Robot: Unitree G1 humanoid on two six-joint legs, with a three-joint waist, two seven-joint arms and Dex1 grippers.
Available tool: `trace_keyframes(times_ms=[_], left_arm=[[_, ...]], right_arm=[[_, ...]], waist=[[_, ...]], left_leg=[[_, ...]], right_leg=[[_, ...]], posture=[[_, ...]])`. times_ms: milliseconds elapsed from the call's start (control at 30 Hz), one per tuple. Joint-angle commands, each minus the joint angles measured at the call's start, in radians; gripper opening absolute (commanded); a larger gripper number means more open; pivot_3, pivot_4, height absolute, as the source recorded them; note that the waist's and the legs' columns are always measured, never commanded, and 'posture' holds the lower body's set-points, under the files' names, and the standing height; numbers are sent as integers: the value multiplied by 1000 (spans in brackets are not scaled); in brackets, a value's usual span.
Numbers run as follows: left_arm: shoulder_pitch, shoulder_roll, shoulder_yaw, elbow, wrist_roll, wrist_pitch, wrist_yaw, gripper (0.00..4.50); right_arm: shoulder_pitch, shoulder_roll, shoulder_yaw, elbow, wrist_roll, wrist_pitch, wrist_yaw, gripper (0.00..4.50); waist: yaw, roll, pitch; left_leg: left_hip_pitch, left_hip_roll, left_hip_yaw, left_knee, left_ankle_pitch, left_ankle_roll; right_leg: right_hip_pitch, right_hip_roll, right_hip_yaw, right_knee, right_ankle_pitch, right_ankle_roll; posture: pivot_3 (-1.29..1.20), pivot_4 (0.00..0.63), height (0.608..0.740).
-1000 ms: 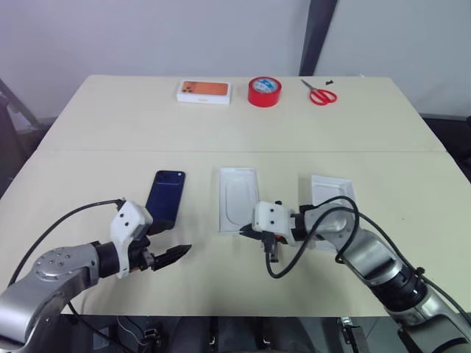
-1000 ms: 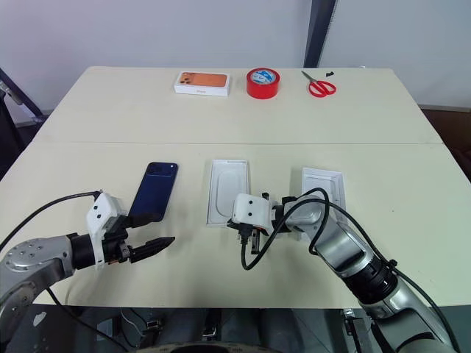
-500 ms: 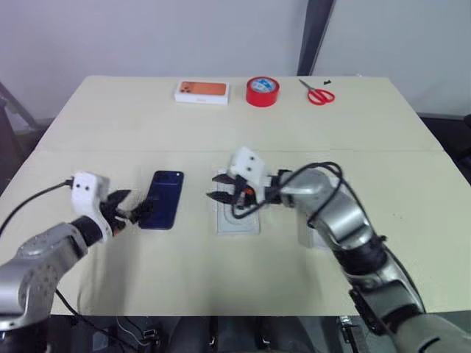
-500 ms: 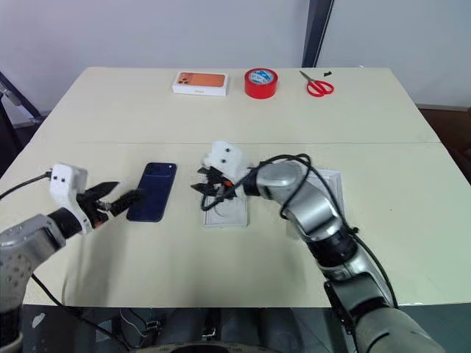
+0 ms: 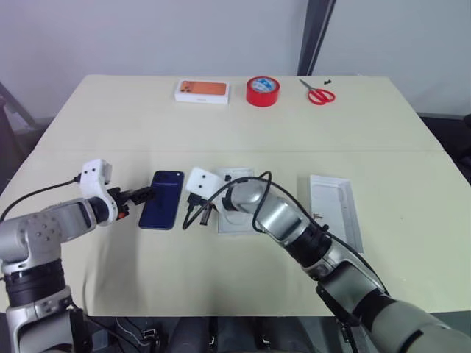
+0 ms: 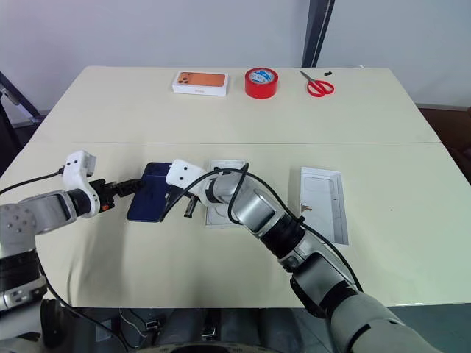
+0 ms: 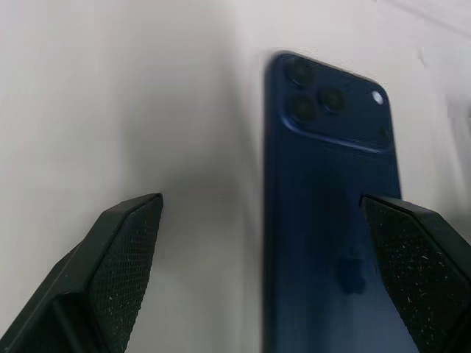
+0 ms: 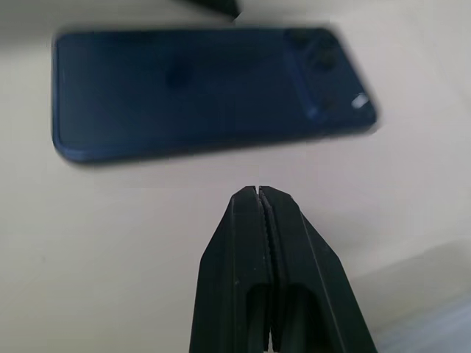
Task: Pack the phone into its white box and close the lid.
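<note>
both claws (image 5: 144,195) (image 5: 193,218) now flanking phone (image 5: 162,199) — white box (image 5: 336,209) empty

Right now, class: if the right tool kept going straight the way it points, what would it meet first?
Most likely the phone. The shut right tool aims at the phone's long side, with only bare table between them. It points downward, so it might touch the table just short of the phone.

Glossy navy phone (image 5: 163,199) on a smooth matt cream table (image 5: 221,125).
</note>
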Motion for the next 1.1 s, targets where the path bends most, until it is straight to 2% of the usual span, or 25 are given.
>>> trace_keyframes(times_ms=[33,300,433,700,933,1100], left_arm=[[-15,-16,-33,27,-2,84,-15,4500],[-22,-160,-25,-82,-49,216,-30,4500],[-8,-213,2,-89,-50,226,-17,4500],[-37,-322,131,-52,-151,226,56,4500],[-72,-340,212,7,-278,226,159,4500],[-58,-320,201,12,-353,226,226,4500]], right_arm=[[-35,23,23,14,-35,-24,15,55],[-25,23,12,-1,-47,-24,45,55],[-21,13,3,-16,-50,-17,60,55],[-7,2,-1,-29,-65,-15,68,55],[4,5,-3,-37,-74,-11,71,55],[9,9,-2,-39,-77,-9,68,55]], waist=[[0,0,0],[8,1,-1],[8,1,-2],[10,1,-2],[7,0,-2],[2,0,-2]], left_leg=[[0,0,0,0,0,0],[1,-1,0,0,0,-1],[1,-2,0,0,0,-1],[1,-2,-1,0,0,-1],[1,-3,-1,0,0,-1],[1,-3,-1,0,0,-1]], right_leg=[[0,0,0,0,0,0],[1,-1,0,2,0,0],[1,-1,0,2,0,0],[2,-2,0,2,0,0],[2,-2,-1,1,0,0],[1,-2,-1,2,0,0]], posture=[[0,150,725],[0,150,725],[0,150,725],[0,150,725],[0,150,725],[0,150,725]])
